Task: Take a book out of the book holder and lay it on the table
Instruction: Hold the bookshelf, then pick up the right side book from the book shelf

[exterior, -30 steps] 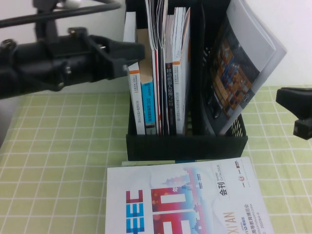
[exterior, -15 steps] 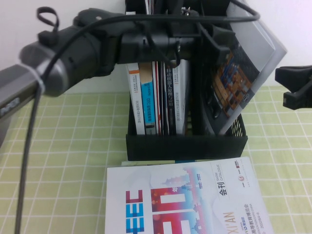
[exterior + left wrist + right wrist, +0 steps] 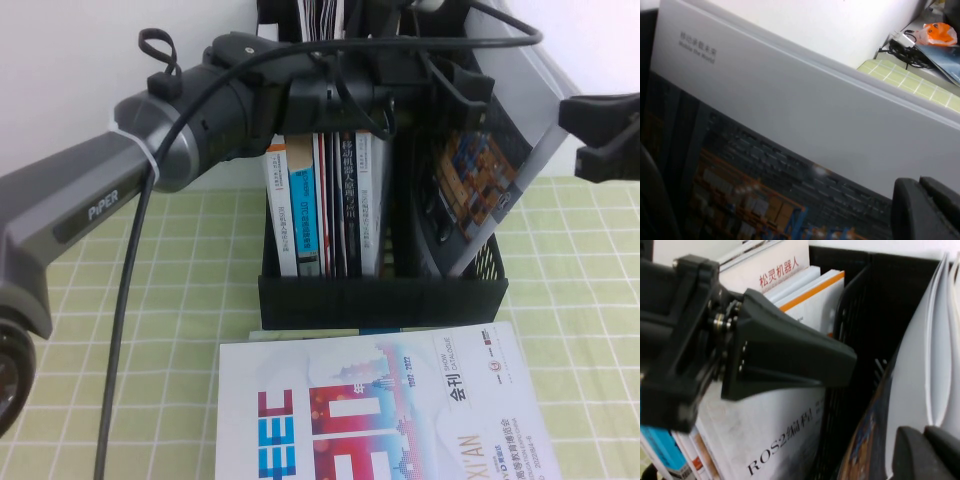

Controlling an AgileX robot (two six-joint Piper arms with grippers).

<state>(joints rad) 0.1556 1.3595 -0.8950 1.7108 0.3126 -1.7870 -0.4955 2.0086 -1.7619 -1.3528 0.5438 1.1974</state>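
Since a second ago the left arm has swung across the upper frame, bringing the left gripper (image 3: 455, 85) up to the book's top edge; the right gripper (image 3: 600, 135) has risen at the right edge. The table (image 3: 120, 330) carries the black book holder (image 3: 380, 300) at centre. The book (image 3: 500, 150) leans rightward in its right compartment, exposing an edge to seize. Left jaws are shut. Right jaws: cannot tell.
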